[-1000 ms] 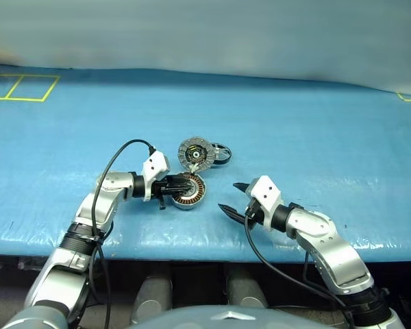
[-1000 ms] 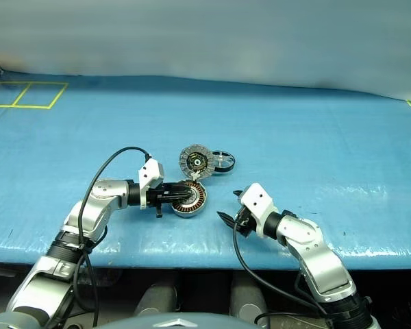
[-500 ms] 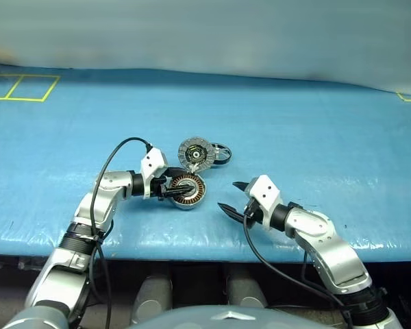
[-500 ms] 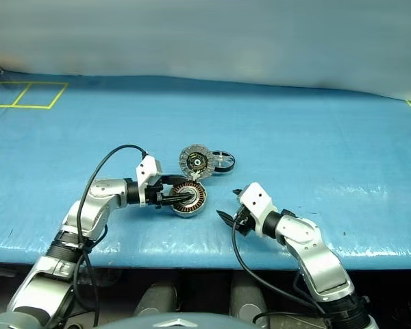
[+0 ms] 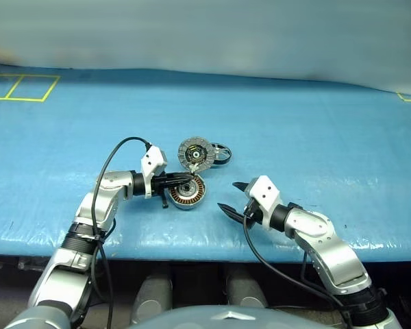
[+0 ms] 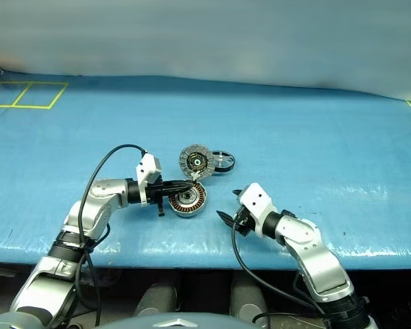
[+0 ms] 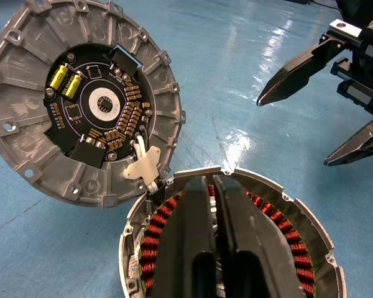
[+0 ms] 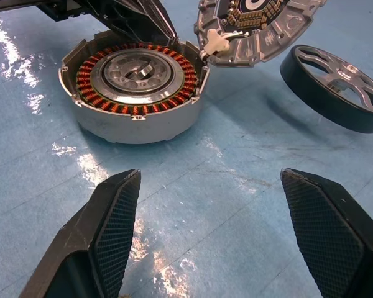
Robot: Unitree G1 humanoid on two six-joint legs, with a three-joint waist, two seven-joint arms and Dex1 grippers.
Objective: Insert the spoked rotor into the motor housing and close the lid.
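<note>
The motor housing lies on the blue table, its copper windings ringing a silver hub. Its hinged lid stands open behind it, showing the dark, yellow-marked inner face. Just right of the lid, the spoked rotor leans on the table, a black ring with silver spokes. My left gripper reaches in from the left, shut with nothing between its fingers, tips over the housing near the hinge. My right gripper is open and empty, a little to the right of the housing.
The blue table cover stretches wide behind and to the right. Yellow tape lines mark the far left corner. The table's front edge runs close under both arms.
The left gripper's fingers spread over the housing's centre half a second ago and have shut again. The right arm has not moved.
</note>
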